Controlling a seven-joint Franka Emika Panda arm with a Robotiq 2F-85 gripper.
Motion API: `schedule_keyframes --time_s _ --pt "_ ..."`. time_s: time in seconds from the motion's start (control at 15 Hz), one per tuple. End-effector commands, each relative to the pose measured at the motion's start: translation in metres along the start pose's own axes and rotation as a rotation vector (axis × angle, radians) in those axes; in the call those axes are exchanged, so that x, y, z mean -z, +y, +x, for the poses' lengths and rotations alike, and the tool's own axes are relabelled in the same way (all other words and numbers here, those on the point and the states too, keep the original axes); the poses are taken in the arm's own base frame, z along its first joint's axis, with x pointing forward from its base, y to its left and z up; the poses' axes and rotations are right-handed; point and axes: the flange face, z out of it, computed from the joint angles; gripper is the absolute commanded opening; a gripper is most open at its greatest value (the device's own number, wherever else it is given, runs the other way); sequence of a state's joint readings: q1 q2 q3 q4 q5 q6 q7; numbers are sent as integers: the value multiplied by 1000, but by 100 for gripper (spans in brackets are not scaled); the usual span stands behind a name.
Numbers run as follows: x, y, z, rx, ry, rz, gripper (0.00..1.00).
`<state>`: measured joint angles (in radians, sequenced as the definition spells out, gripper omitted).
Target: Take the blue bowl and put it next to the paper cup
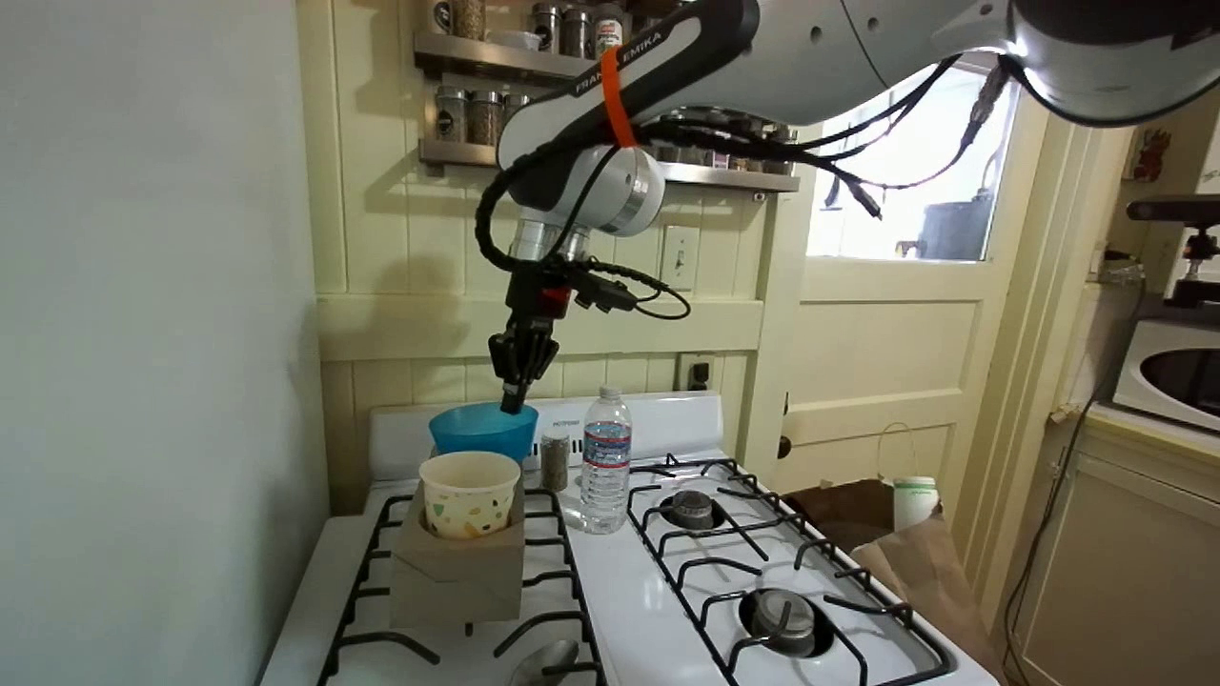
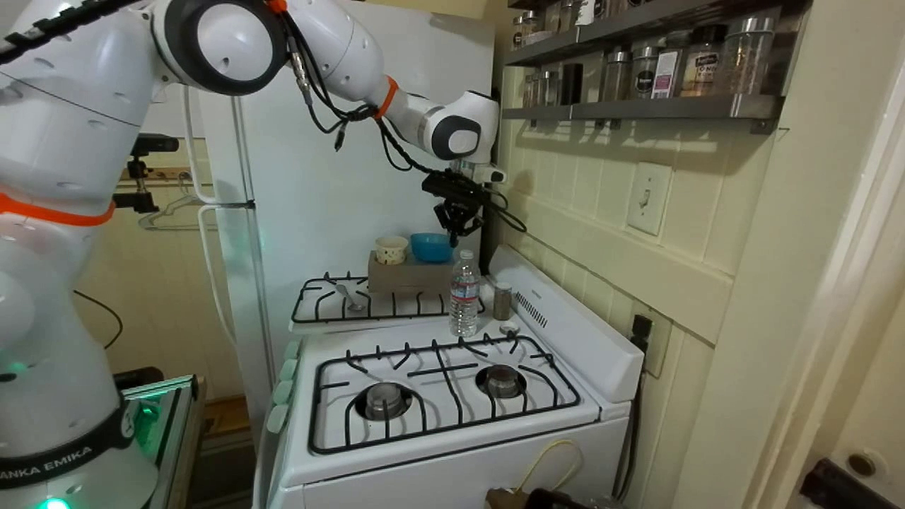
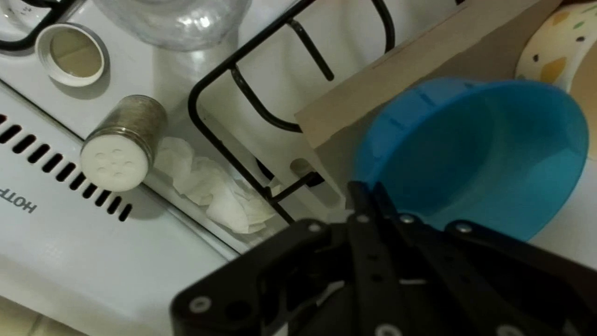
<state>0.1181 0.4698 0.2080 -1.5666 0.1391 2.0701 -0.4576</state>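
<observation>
The blue bowl is at the back end of a cardboard box on the stove, beside the paper cup. In an exterior view the bowl sits beside the cream patterned cup on the box. My gripper points down at the bowl's wall-side rim. In the wrist view my fingertips are nearly together with the rim of the bowl between them. The far side of the bowl lies close to the cup; whether they touch is unclear.
A clear water bottle and a spice jar stand near the box. A round white-rimmed lid lies near the jar. Black grates cover the burners. A spoon lies on the grate. Spice shelves hang above the stove.
</observation>
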Motion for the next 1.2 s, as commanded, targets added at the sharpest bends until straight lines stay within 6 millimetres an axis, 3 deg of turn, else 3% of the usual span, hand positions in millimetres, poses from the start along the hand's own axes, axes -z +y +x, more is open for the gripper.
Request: schedule_keyframes --time_s 0.0,0.93,1.0,1.13 --pt "-3 1 9 42 -24 22 1" --pt "-6 1 21 109 -26 38 1" --pt "-7 1 21 113 -29 42 27" --pt "-7 1 21 116 -36 49 36"
